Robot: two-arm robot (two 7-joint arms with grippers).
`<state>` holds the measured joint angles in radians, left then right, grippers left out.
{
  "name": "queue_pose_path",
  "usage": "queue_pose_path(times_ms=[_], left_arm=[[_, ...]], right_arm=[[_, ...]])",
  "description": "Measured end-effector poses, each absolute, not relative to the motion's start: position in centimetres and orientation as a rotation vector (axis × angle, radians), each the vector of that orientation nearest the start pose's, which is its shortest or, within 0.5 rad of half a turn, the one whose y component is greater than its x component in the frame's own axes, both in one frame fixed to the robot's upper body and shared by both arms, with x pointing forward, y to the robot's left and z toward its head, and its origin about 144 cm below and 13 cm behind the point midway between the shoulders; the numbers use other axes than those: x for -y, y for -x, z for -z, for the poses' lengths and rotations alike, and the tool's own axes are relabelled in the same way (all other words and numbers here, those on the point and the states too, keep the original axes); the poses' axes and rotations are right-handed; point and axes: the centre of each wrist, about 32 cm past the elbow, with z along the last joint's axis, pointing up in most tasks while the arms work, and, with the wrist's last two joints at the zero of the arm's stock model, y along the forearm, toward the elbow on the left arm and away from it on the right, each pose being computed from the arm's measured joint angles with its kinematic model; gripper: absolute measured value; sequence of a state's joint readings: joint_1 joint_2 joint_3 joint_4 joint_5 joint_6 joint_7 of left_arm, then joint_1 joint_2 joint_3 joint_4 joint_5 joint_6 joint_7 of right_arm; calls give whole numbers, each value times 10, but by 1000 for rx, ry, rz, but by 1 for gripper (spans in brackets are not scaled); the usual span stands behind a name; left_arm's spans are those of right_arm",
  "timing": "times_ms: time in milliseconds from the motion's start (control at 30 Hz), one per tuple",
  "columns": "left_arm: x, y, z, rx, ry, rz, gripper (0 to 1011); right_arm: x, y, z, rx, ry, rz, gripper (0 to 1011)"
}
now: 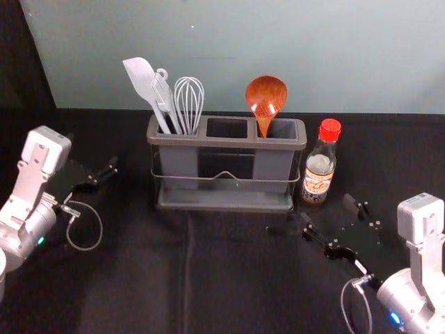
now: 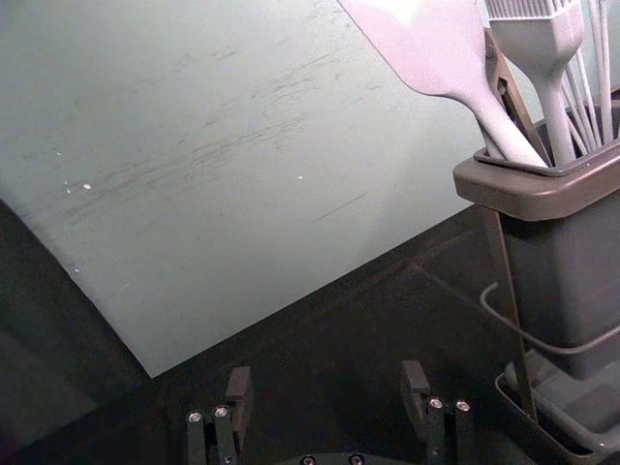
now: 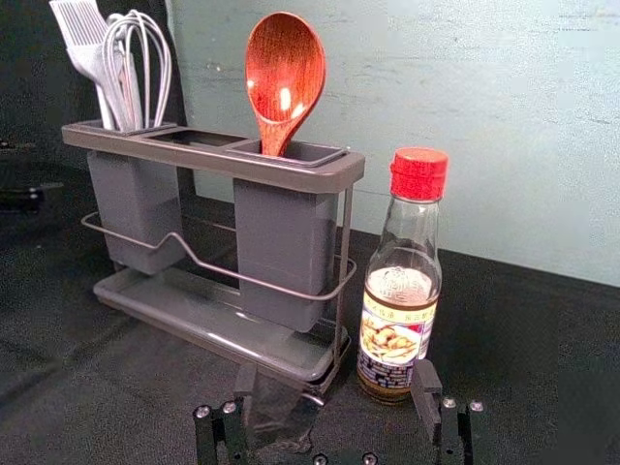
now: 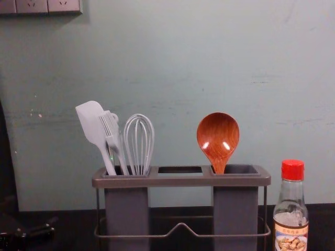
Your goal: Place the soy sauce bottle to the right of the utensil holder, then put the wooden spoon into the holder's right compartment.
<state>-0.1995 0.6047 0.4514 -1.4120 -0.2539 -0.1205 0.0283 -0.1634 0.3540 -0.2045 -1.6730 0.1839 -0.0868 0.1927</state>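
- My right gripper is at four o'clock from the holder, its two fingers wide apart with nothing clamped between them; one finger overlaps the bottle in its wrist view, and I can't tell whether they touch.
- My left gripper is parked at nine o'clock from the holder, also spread wide and gripping nothing.
- The soy sauce bottle stands upright at three o'clock, just beside the utensil holder: red cap, clear glass neck, and a label with a picture of food.
- The wooden spoon is in the holder's right compartment, toward one o'clock from the holder's middle. Its glossy red-brown bowl is up, its handle down inside.
- In the left compartment, toward eleven o'clock, I see a pale spatula, a brush and a whisk.
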Motion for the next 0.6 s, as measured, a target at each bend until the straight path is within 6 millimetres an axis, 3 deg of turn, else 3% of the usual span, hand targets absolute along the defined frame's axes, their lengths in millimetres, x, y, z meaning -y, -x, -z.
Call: queue_pose_path(times_ms=[600], left_arm=[[-310, -489, -1140, 285, -304, -1248, 1005]], right_arm=[[257, -403, -1120, 61, 127, 1134, 1002]])
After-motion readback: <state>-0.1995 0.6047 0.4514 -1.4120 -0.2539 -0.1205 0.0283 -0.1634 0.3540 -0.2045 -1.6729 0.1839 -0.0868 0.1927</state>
